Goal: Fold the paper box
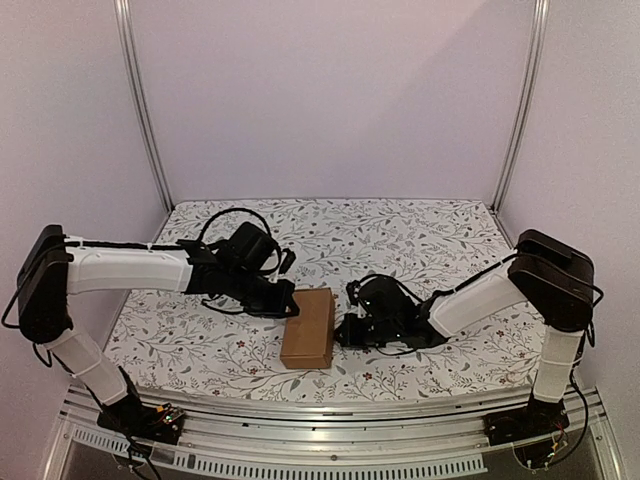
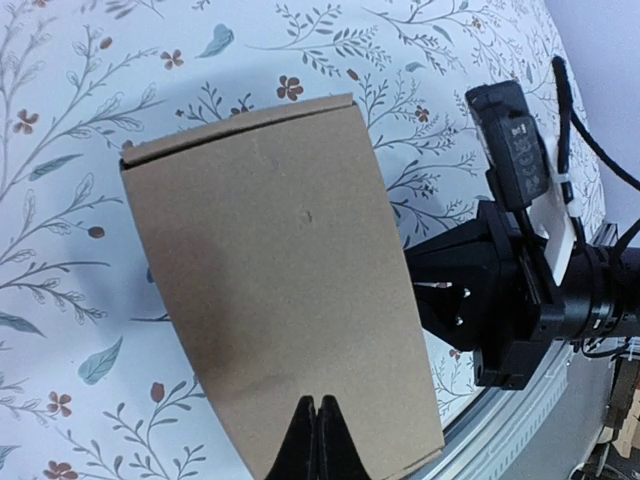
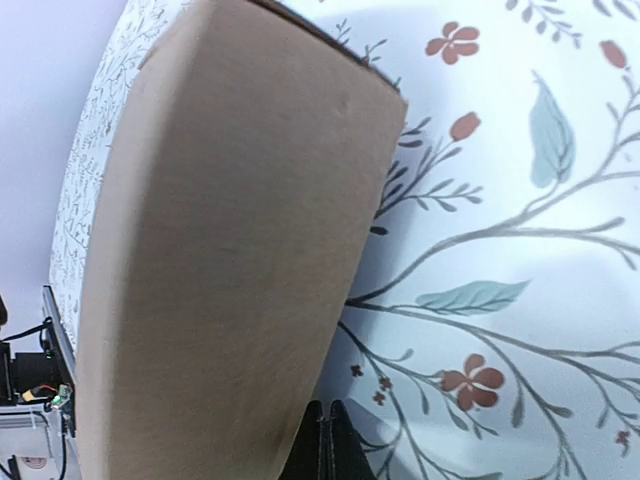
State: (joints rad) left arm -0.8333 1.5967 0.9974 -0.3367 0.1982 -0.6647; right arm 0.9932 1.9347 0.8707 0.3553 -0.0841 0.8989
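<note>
Paper box [image 1: 308,328] near table [image 1: 400,225] front edge

The top camera sat high up at the near side and looked down on the whole table [image 1: 400,228]. Both wrist cameras were very close to the paper box [image 1: 308,328], one on each side. All three views shared it.

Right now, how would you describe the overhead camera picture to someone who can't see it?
A closed brown cardboard box lies near the front of a flower-patterned table. A robot hand reaches in from each side: the left hand at its far left corner, the right hand at its right side.
</note>
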